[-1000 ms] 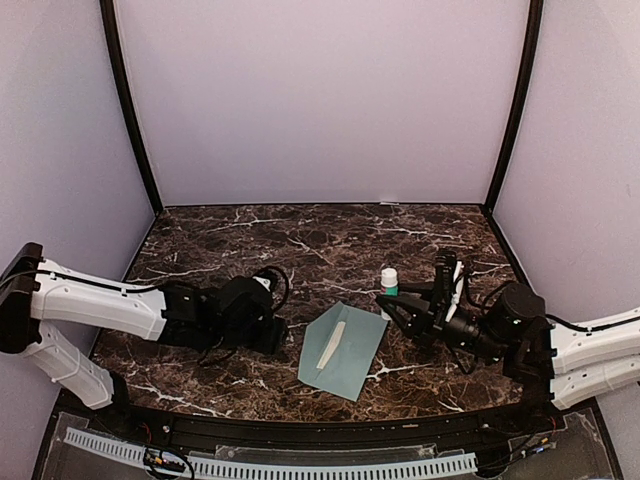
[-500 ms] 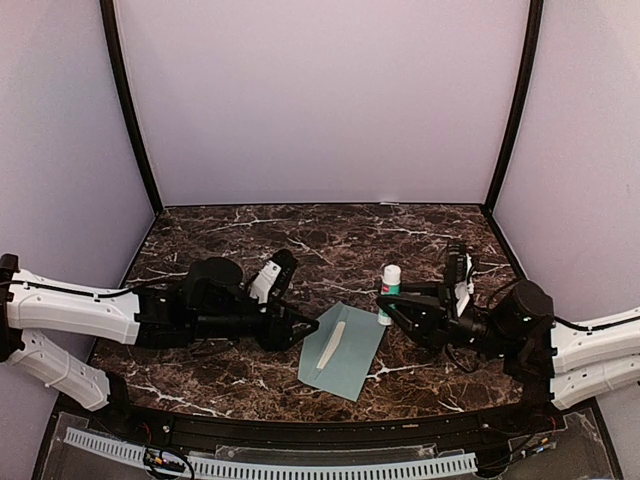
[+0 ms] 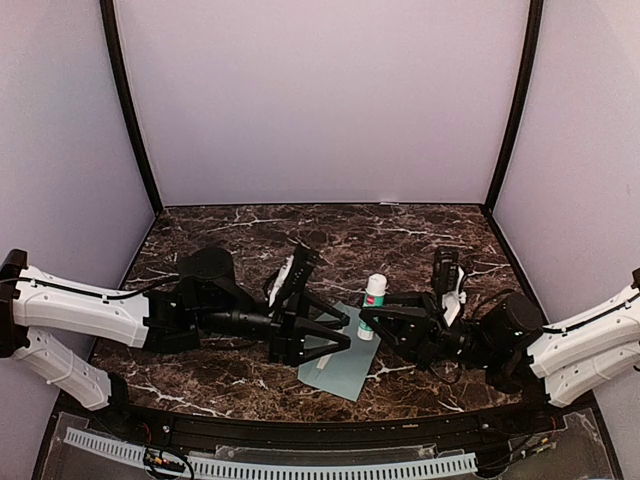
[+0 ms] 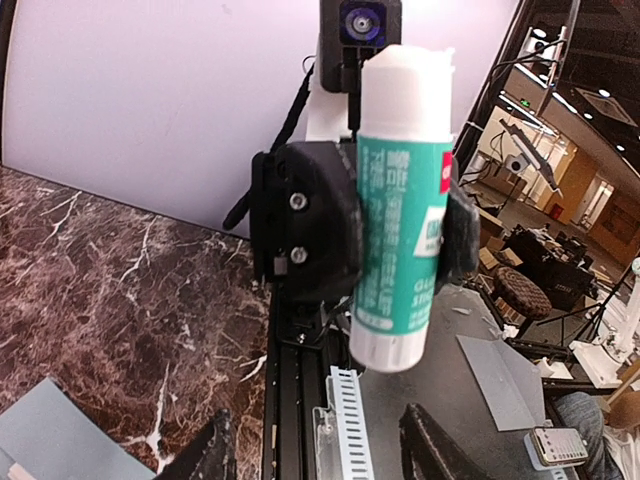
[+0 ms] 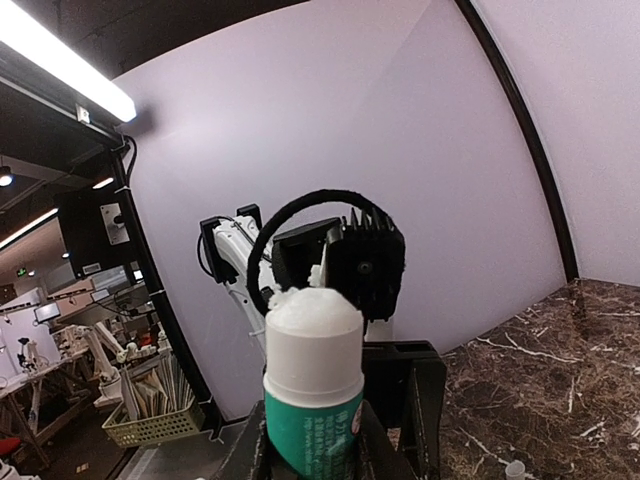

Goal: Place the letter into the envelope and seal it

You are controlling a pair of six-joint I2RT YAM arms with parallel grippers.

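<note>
Two grippers crowded lower centre: right gripper (image 3: 372,322) clenched the bare glue stick (image 3: 375,293), left gripper (image 3: 345,330) gaped empty over the envelope (image 3: 345,375) (flat, lower middle); a bump could smear glue astray.

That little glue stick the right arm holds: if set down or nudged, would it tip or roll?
Probably tippy: the glue stick is tall and narrow on a small base. Lying down, its round body would likely roll on the smooth marble-look table. Its glossy plastic looks slippery, yet the right end effector clamps it mid-body.
</note>
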